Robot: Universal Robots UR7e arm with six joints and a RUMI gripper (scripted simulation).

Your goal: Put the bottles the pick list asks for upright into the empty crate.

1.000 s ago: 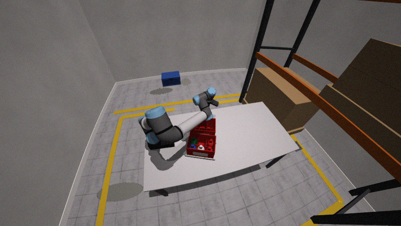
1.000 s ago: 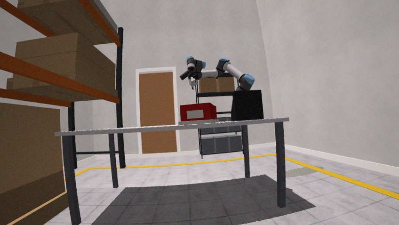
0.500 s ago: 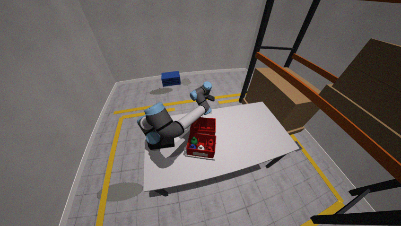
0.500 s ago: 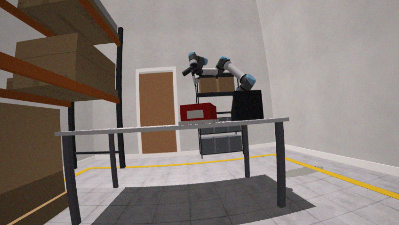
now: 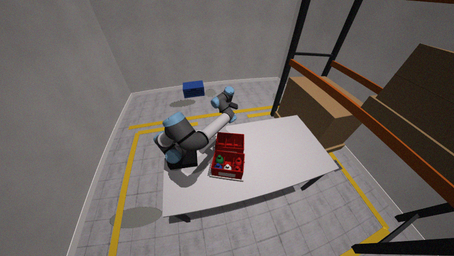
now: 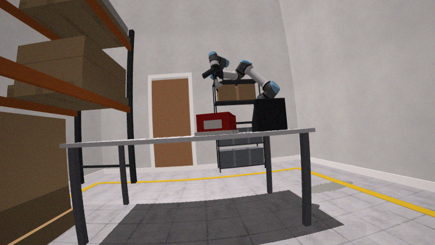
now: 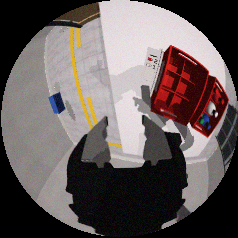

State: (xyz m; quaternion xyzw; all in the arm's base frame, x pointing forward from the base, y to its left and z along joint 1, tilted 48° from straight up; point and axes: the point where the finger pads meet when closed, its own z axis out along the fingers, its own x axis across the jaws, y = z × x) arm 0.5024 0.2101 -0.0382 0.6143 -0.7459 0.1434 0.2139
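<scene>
Fingers partly open, nothing between them; empty crate sits well below, off to one side on surface.

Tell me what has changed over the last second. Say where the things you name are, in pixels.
The gripper [image 6: 217, 86] [image 7: 124, 116] has risen and swung away from the crates, toward the table's far edge in the top view. It holds nothing. The filled crate [image 5: 216, 173] [image 6: 200, 124] [image 7: 202, 102] and empty crate [image 5: 229, 136] [image 7: 177, 85] stayed put.
</scene>
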